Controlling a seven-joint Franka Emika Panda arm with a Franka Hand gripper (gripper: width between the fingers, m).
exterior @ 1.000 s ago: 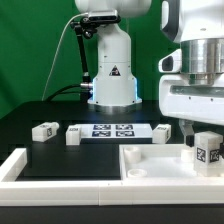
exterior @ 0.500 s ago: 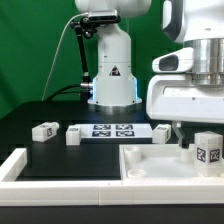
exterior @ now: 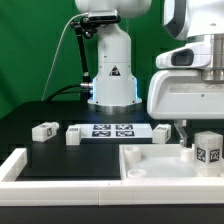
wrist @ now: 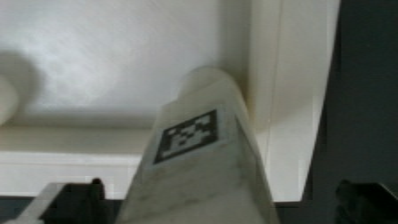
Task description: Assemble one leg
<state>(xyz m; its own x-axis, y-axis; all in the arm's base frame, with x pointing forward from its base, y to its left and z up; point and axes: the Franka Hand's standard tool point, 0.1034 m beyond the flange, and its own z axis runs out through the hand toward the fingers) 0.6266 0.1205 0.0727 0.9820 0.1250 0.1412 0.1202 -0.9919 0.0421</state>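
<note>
At the exterior view's right, the end effector hangs low over the large flat white piece with recesses, its dark fingertips just showing beneath the bulky white hand housing; whether they stand apart or together cannot be told from there. The wrist view shows two dark fingertips spread wide apart, with a leg lying between them but not visibly pinched by either. That leg bears a black-and-white tag and rests against a raised white edge of the recessed piece. Between the end effector's fingers, that same leg stands upright on the white piece, tag facing the camera. Farther out on the black tabletop lie the marker board, two more tagged legs near its ends, and one well apart toward the exterior view's left. Behind them rises the arm's white base.
</note>
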